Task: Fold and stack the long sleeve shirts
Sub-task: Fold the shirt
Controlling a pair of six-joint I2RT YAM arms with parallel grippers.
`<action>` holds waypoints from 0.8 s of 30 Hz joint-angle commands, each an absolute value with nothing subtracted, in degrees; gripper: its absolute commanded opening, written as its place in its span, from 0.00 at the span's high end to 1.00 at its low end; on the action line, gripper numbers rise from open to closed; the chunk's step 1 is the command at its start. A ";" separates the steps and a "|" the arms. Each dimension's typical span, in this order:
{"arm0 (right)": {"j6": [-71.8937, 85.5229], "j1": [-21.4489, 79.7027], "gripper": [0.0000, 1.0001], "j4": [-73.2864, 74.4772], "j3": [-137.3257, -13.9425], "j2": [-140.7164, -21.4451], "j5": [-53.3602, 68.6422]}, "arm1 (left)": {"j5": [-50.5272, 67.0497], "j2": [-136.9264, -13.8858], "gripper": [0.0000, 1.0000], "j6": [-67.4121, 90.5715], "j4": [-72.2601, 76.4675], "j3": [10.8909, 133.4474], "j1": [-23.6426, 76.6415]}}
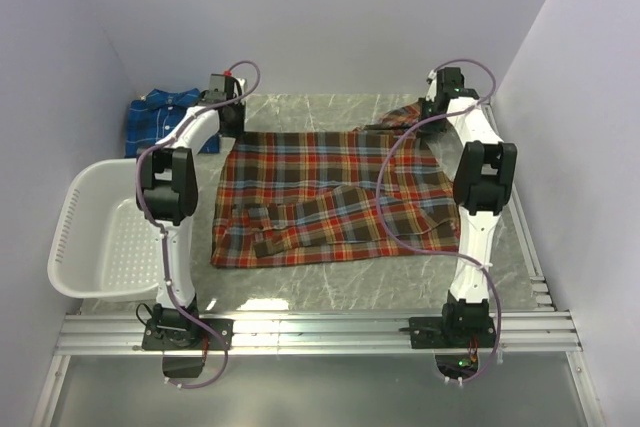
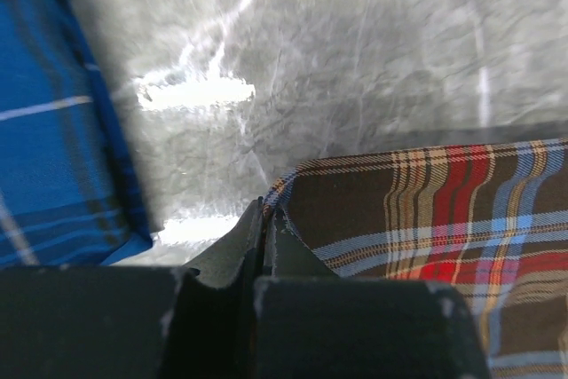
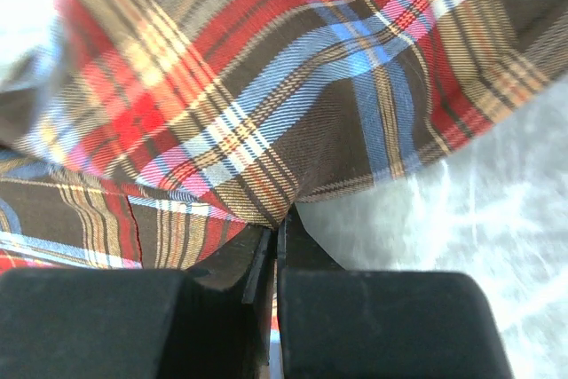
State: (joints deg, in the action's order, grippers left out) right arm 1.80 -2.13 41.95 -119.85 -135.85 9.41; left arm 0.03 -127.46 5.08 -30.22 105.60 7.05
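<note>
In the top view, the red-orange plaid shirt (image 1: 335,197) is seen spread across the middle of the grey marbled table (image 1: 300,292), with one sleeve laid slantwise over its front. Its far right part is drawn up in a bunch toward the right gripper (image 1: 432,112). The left gripper (image 1: 230,122) is held at the shirt's far left corner. The blue plaid shirt (image 1: 165,119) is laid folded at the far left of the table, just beside the left gripper. The white slotted basket (image 1: 68,237) is set at the left edge of the table, apart from the red-orange plaid shirt.

In the left wrist view, the jaws of the left gripper (image 2: 266,224) are seen pressed together, and the corner hem of the red-orange plaid shirt (image 2: 426,210) is pinched at their tips. The blue plaid shirt (image 2: 49,130) is seen along the left edge, with bare table (image 2: 355,59) between the two garments.

In the right wrist view, the jaws of the right gripper (image 3: 277,230) are likewise pressed together, and a fold of the red-orange plaid shirt (image 3: 266,86) is pinched between them. The cloth is raised above the fingers, and the pale table (image 3: 461,219) is seen at the right.
</note>
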 commanded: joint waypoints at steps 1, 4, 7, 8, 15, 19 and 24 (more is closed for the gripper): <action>1.40 -2.90 1.00 37.18 -117.61 -127.62 6.68 | -3.34 -121.12 1.00 3.43 -27.78 104.68 6.33; 2.55 -2.90 1.00 35.34 -112.34 -124.55 5.63 | -3.34 -118.83 1.00 3.25 -27.25 102.49 6.33; 4.65 -2.81 1.00 33.40 -107.34 -121.21 4.14 | -3.86 -116.37 1.00 3.95 -26.72 99.59 6.33; 5.18 -2.90 1.00 32.79 -106.01 -120.33 4.04 | -4.74 -115.76 1.00 4.30 -26.37 98.88 6.33; 12.46 -2.90 1.00 27.78 -94.67 -111.02 0.36 | -6.58 -109.09 1.00 8.43 -25.93 91.86 6.50; 16.61 -2.90 1.00 27.42 -88.97 -107.23 -1.93 | -6.68 -106.09 1.00 9.40 -26.89 88.34 6.85; 19.69 -2.81 1.00 27.51 -84.65 -103.10 -4.04 | -8.61 -102.49 1.00 8.88 -28.03 84.38 7.64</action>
State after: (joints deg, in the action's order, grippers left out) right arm 16.91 -2.11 29.95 -86.08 -107.81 2.28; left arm -3.25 -106.76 8.93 -27.64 85.91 7.94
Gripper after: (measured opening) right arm 0.036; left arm 0.024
